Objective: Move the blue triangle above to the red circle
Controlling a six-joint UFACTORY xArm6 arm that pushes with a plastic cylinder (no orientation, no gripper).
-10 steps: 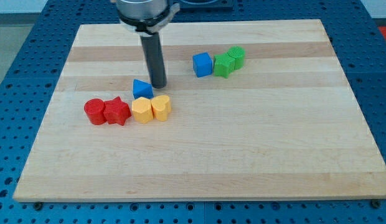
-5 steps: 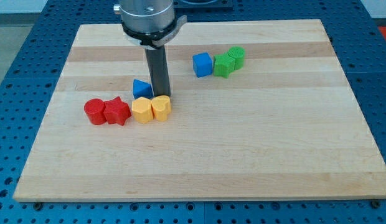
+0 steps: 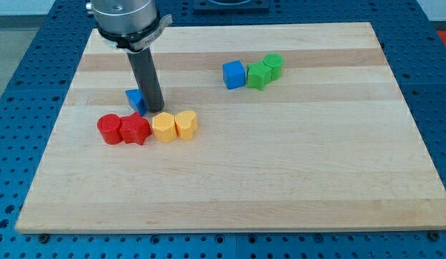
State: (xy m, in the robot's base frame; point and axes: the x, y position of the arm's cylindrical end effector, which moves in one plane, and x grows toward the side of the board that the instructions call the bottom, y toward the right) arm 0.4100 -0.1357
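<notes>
1. Eight small blocks sat on the wooden board (image 3: 295, 180).
2. Ended in a bare dark rod, with no hand to open, close or grip.
3. Rested my tip (image 3: 153, 111) on the board, right against the blue triangle (image 3: 134, 99).
4. Saw the blue triangle on the tip's left in the view, partly hidden behind the rod, so only its left part showed.
5. Found the red star (image 3: 135, 129) just below the tip and a bit to the view's left, very near or maybe touching the blue triangle; could not tell which.
6. Found the red circle (image 3: 108, 129) below the tip and further to the view's left, touching the red star.
7. Placed the blue triangle above the red star and up and to the right of the red circle.
8. Spotted a yellow hexagonal block (image 3: 164, 126) just below the tip, and a yellow heart (image 3: 185, 124) touching it on its right.
9. Noticed a blue cube (image 3: 234, 74) well apart from the tip, up on the view's right, with a green star-like block (image 3: 258, 75) and a green round block (image 3: 273, 65) just beyond it.
</notes>
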